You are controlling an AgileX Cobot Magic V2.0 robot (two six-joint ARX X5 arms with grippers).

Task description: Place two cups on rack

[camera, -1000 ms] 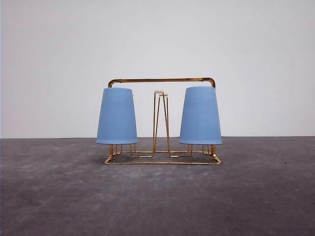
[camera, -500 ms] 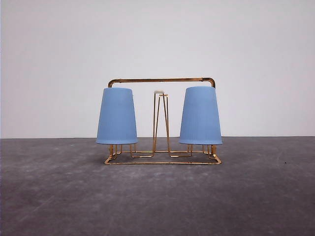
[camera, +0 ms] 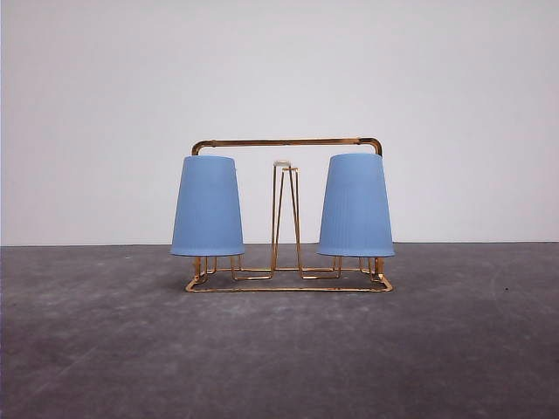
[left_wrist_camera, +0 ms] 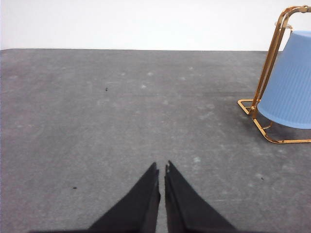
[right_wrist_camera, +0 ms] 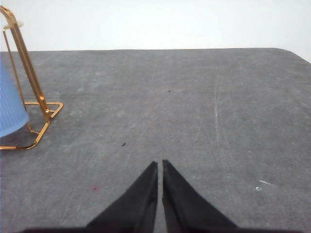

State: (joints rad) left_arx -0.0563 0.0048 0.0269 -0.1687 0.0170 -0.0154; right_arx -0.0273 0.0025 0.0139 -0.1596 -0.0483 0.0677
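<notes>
Blue cups point(camera: 207, 206) point(camera: 355, 205) hide all but 1 rack point(camera: 288, 141) peg.

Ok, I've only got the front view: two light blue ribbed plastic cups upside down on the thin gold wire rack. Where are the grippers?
Observer: The left gripper is shut and empty, over bare grey table.
Operator: And the right one?
Observer: The right gripper is shut and empty too, off to the side of the thin gold wire rack.
Operator: Is either touching a cup?
Observer: No. The left light blue ribbed cup and the right light blue ribbed cup each hang well apart from the fingertips.
</notes>
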